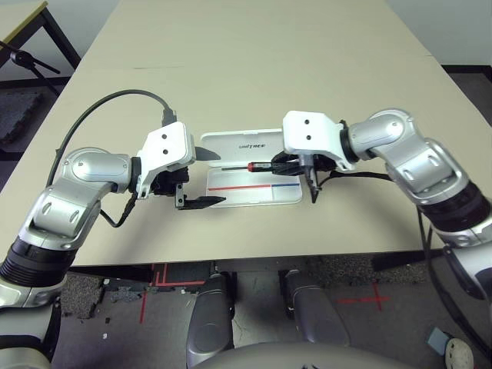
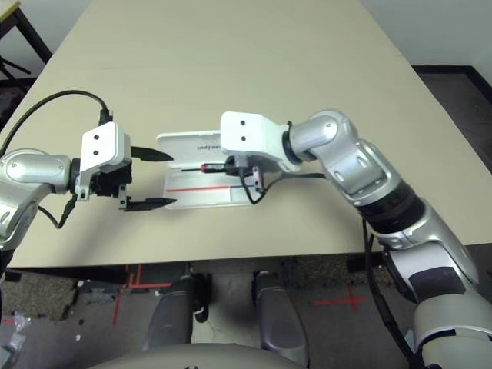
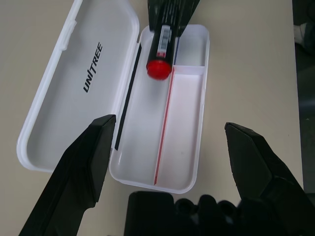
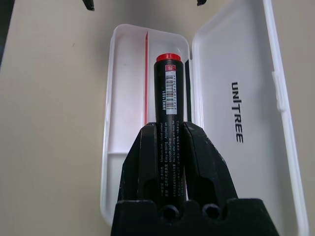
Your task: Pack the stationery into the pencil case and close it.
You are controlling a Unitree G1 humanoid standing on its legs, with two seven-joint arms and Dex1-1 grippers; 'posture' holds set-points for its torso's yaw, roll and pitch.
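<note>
Nearest us, our left gripper hangs at the left end of the pencil case, its two black fingers spread wide with nothing between them. Just beyond, the white case lies open on the beige table, tray toward us, lid with its dark logo folded back flat on the far side. Over the tray our right gripper reaches in from the right, fingers clamped on the black marker pen, whose red end points leftward above the tray's far compartment.
</note>
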